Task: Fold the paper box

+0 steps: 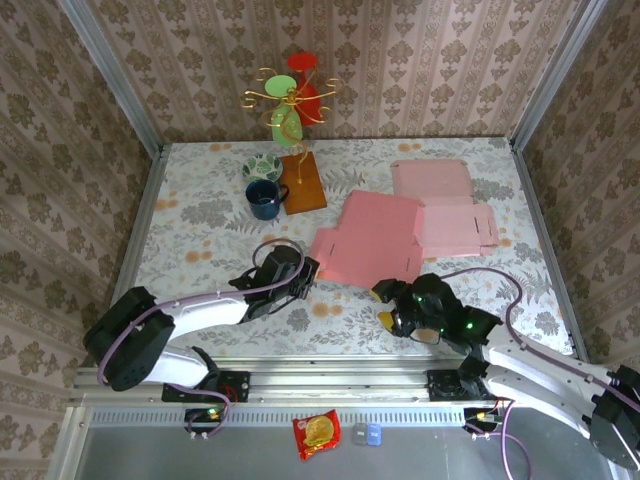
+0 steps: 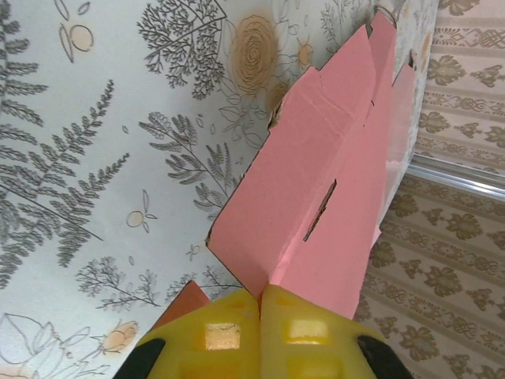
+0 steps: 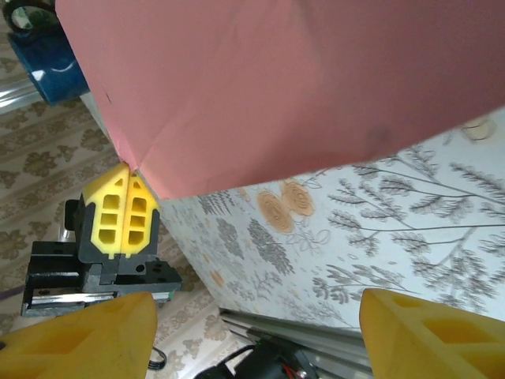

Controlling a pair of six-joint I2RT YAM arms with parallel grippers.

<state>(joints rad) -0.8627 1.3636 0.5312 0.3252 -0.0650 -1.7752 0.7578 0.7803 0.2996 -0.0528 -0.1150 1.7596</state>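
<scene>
The pink paper box (image 1: pixel 368 243) lies flattened on the patterned table top, a paler pink sheet (image 1: pixel 445 205) touching its right side. My left gripper (image 1: pixel 310 268) is shut on the box's near left corner. In the left wrist view the yellow fingertips (image 2: pixel 237 316) meet on the pink flap (image 2: pixel 316 181), which rises away from them. My right gripper (image 1: pixel 385 303) stands open just in front of the box's near right edge. Its yellow fingers (image 3: pixel 79 335) stand wide apart below the pink panel (image 3: pixel 276 79), nothing between them, with the left gripper (image 3: pixel 128 175) pinching the corner beyond.
A blue mug (image 1: pixel 265 199), a green patterned bowl (image 1: pixel 262 166) and a brown board (image 1: pixel 303 182) sit at the back left, behind them a gold wire stand (image 1: pixel 292 98). A snack packet (image 1: pixel 316 433) lies below the table's front rail (image 1: pixel 330 362). Wallpapered walls enclose the table.
</scene>
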